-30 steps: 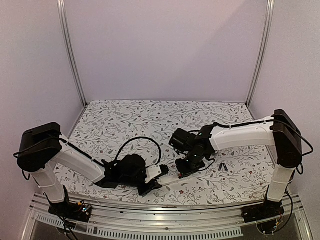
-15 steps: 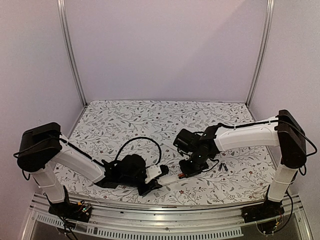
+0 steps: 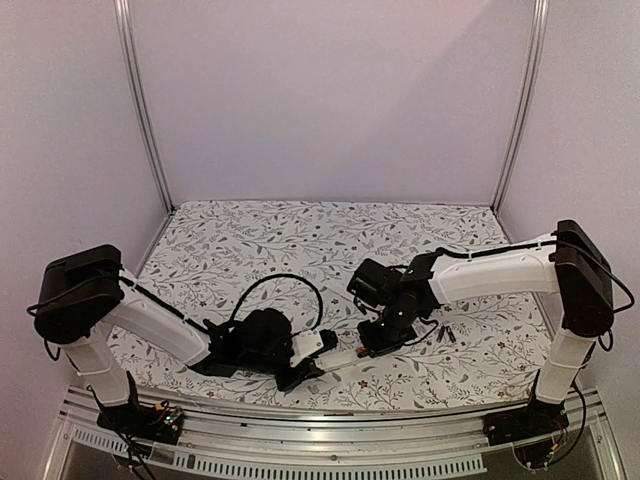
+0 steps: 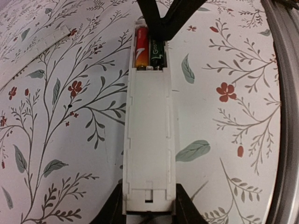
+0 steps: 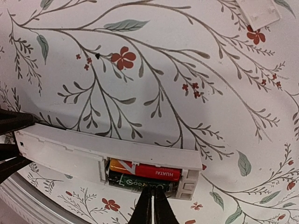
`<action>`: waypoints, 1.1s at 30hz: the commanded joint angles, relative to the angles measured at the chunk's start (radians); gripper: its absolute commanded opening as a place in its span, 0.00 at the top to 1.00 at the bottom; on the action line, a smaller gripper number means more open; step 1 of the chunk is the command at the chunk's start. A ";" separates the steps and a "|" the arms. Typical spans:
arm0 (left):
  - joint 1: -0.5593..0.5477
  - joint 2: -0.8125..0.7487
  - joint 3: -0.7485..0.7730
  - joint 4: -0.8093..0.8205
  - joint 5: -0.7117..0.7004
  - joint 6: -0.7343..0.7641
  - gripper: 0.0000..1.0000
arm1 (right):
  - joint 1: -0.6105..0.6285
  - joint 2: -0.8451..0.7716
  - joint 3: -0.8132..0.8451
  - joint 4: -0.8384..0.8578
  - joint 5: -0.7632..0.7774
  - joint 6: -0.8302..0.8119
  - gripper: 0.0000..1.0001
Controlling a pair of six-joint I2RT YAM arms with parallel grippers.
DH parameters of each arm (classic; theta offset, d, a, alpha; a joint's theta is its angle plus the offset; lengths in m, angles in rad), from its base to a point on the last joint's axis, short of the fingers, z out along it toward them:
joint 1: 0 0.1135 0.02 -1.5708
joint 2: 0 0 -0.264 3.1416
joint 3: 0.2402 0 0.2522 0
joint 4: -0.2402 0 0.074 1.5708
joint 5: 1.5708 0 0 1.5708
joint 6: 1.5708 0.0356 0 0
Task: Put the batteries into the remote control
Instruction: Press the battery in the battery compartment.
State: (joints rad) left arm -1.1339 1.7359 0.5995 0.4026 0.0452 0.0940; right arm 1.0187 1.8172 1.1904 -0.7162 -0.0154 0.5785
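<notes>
My left jaws clamp the end of the white remote (image 4: 148,135), flat on the bench (image 4: 224,140). My right jaws, closed, touch the dark battery (image 5: 140,182) beside the red battery (image 5: 149,171) in its open bay. Batteries this small are probably light, hard and slick, so pinch them mid-body.

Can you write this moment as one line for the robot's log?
left gripper: shut on remote | right gripper: shut, tips at dark battery | red battery: in remote | spare batteries: on table
</notes>
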 commanded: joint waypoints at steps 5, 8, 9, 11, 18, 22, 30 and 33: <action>0.009 0.019 0.017 -0.039 0.007 0.014 0.75 | -0.005 0.009 0.015 0.074 -0.087 -0.067 0.96; 0.011 0.013 0.014 -0.040 0.008 0.014 0.75 | -0.005 -0.003 0.015 0.074 -0.081 -0.069 0.96; 0.010 0.014 0.013 -0.041 0.008 0.014 0.75 | -0.005 -0.004 0.016 0.073 -0.083 -0.070 0.96; 0.013 0.017 0.016 -0.041 0.008 0.015 0.75 | -0.005 -0.005 0.015 0.082 -0.100 -0.076 0.97; 0.014 0.016 0.020 -0.044 0.008 0.015 0.75 | -0.004 -0.007 0.021 0.086 -0.101 -0.086 0.98; 0.015 0.015 0.018 -0.048 0.008 0.015 0.75 | -0.005 0.014 0.005 0.083 -0.096 -0.082 0.98; 0.018 0.010 0.018 -0.051 0.006 0.016 0.75 | -0.011 0.042 -0.052 0.068 -0.067 -0.078 1.00; 0.021 0.002 0.019 -0.053 0.006 0.014 0.75 | -0.017 0.032 -0.033 0.057 -0.060 -0.084 1.00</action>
State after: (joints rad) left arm -1.1271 1.7359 0.6090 0.3843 0.0460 0.1005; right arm 1.0107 1.8244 1.1770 -0.6277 -0.1070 0.5037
